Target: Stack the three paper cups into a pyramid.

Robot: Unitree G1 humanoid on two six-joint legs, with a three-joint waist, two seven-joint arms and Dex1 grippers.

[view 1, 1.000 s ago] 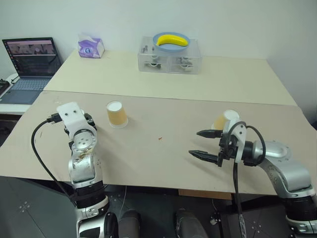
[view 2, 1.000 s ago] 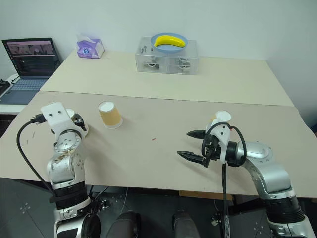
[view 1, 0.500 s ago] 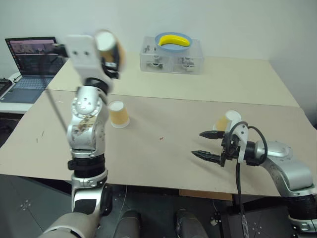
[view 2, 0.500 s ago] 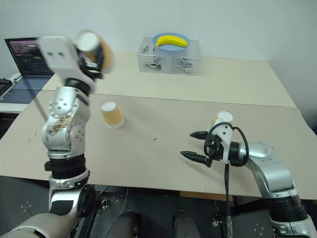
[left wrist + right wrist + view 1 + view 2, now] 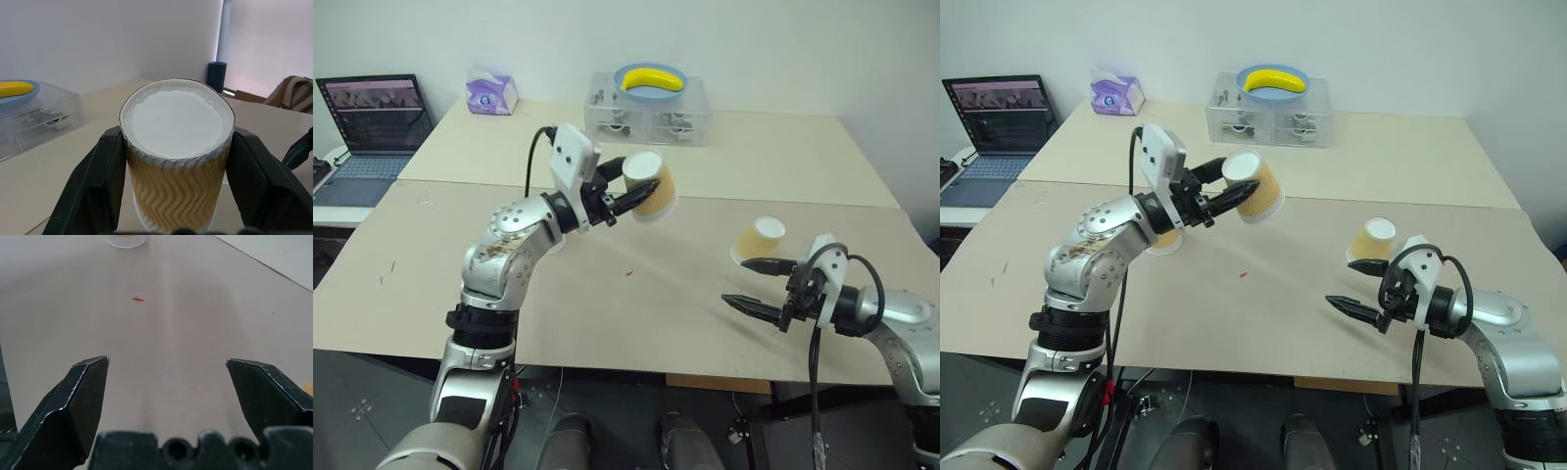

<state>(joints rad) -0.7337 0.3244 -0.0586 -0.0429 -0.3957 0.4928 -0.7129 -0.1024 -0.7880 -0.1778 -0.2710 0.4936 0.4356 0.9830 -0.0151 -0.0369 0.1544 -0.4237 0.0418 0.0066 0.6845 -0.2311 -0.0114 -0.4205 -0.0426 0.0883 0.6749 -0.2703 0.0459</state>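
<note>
Your left claw point(image 5: 628, 203) clamps one paper cup point(image 5: 651, 185) aloft for stacking, while your right claw point(image 5: 751, 284) waits spread apart above the table point(image 5: 636, 313).

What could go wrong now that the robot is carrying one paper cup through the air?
The held cup is pinched on its sides by the left gripper, upside down and slightly tilted above the table; too tight a squeeze could crush it, too loose and it could slip. The cup on the table near the left arm could get knocked as the arm passes. The third cup stands close to the right gripper, whose jaws are open, so a small move might topple it.
</note>
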